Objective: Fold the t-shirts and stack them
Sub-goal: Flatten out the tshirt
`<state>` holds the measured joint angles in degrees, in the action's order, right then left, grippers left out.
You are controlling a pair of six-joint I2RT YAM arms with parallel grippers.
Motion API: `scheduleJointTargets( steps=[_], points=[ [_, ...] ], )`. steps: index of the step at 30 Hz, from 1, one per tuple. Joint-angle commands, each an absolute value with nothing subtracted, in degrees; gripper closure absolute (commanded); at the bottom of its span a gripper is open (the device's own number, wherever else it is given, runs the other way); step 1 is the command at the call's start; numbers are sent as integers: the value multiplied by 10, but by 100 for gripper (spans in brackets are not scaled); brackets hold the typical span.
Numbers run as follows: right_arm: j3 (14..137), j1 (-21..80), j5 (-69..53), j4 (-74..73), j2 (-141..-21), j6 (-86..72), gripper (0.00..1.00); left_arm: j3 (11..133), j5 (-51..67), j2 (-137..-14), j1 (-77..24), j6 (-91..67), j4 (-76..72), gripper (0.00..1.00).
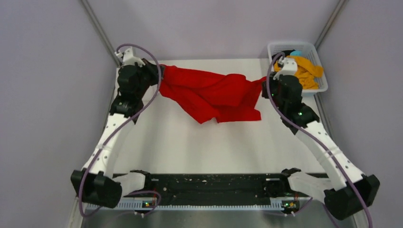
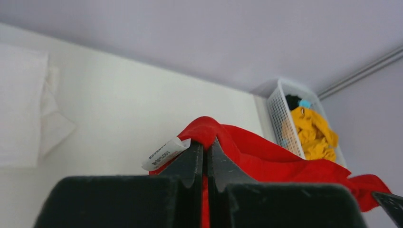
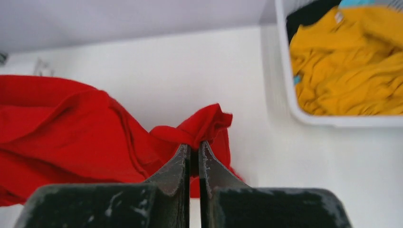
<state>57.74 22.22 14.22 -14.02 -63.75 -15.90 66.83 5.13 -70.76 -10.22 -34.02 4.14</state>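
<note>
A bright red t-shirt (image 1: 211, 92) hangs crumpled and stretched between both grippers above the far half of the table. My left gripper (image 1: 160, 72) is shut on its left end; in the left wrist view the left gripper (image 2: 205, 143) pinches a red fold (image 2: 209, 129) beside a white label (image 2: 165, 154). My right gripper (image 1: 264, 85) is shut on the shirt's right end, and in the right wrist view the right gripper (image 3: 194, 145) clamps a bunched red edge (image 3: 204, 122). An orange-yellow t-shirt (image 1: 306, 71) lies in the basket, with black cloth (image 3: 311, 12) behind it. A folded white t-shirt (image 2: 21, 104) lies on the table at the far left.
The white lattice basket (image 1: 273, 50) stands at the table's far right corner, just behind my right wrist. A small light-blue item (image 1: 296, 53) lies in it. Grey walls close in the table on three sides. The arms' black base rail (image 1: 214, 183) runs along the near edge.
</note>
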Motion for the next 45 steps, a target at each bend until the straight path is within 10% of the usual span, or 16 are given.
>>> scheduleJointTargets(
  steps=[1,31,43,45],
  points=[
    [639,218,204,-120,-567,-106,100,677,-55,-614,-99,-300,5,100],
    [818,218,47,-154,-405,18,100,734,-28,-368,-99,-225,28,100],
    [720,207,399,-167,-627,-73,100,727,-131,-660,-99,-251,90,100],
    [708,175,296,-200,-701,-118,98,730,-147,-752,-96,-246,93,83]
  ],
)
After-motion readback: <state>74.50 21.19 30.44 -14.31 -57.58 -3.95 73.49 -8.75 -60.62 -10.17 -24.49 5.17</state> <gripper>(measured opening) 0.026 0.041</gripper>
